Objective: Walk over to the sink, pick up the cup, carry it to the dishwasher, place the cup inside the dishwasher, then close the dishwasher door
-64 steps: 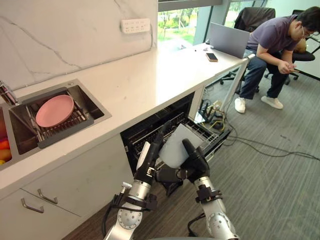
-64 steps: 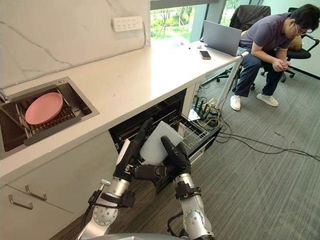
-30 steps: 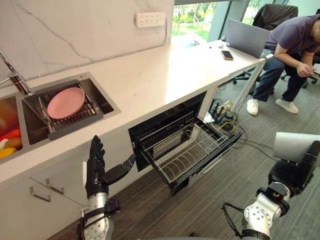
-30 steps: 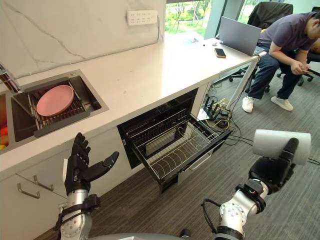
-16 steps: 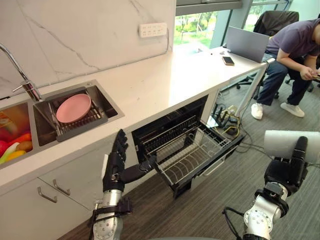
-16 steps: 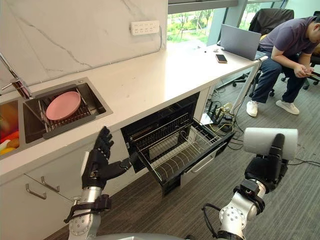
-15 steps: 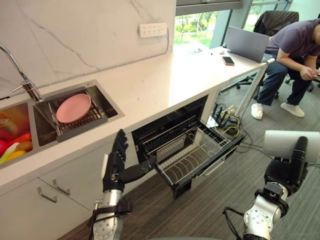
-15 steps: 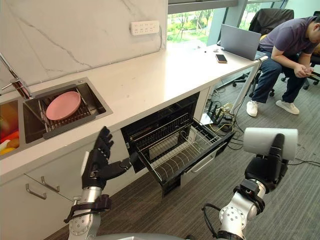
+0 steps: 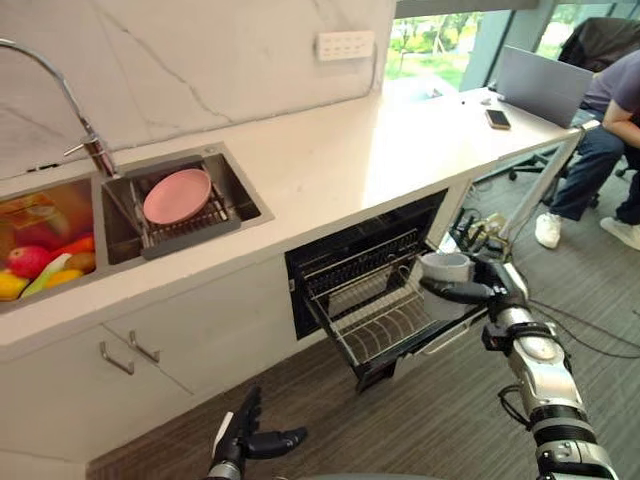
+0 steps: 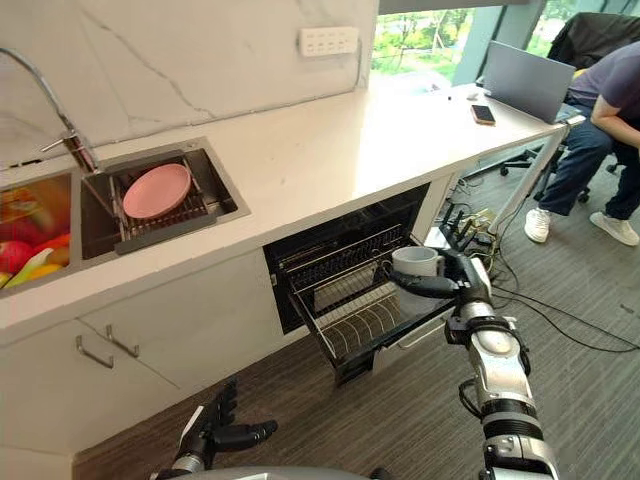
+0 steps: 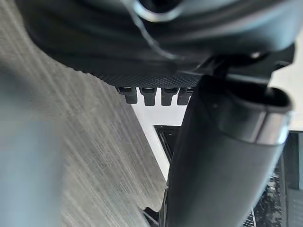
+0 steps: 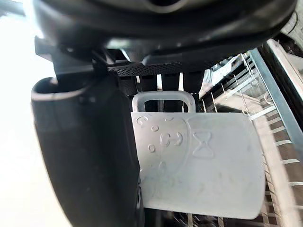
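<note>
Left eye view: the right hand [image 9: 480, 291] grasps the cup [image 9: 444, 268], upright above the pulled-out dishwasher rack [image 9: 372, 328]; the left hand [image 9: 244, 440] hangs low, fingers straight. Left wrist view: fingers extended, relaxed. Right wrist view: thumb and fingers clamp the cup; its handle faces the fingers.

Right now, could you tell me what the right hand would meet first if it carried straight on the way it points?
Probably the pulled-out rack: the right hand, holding the cup, points across it toward the open dishwasher. Its height above the wires is unclear.
</note>
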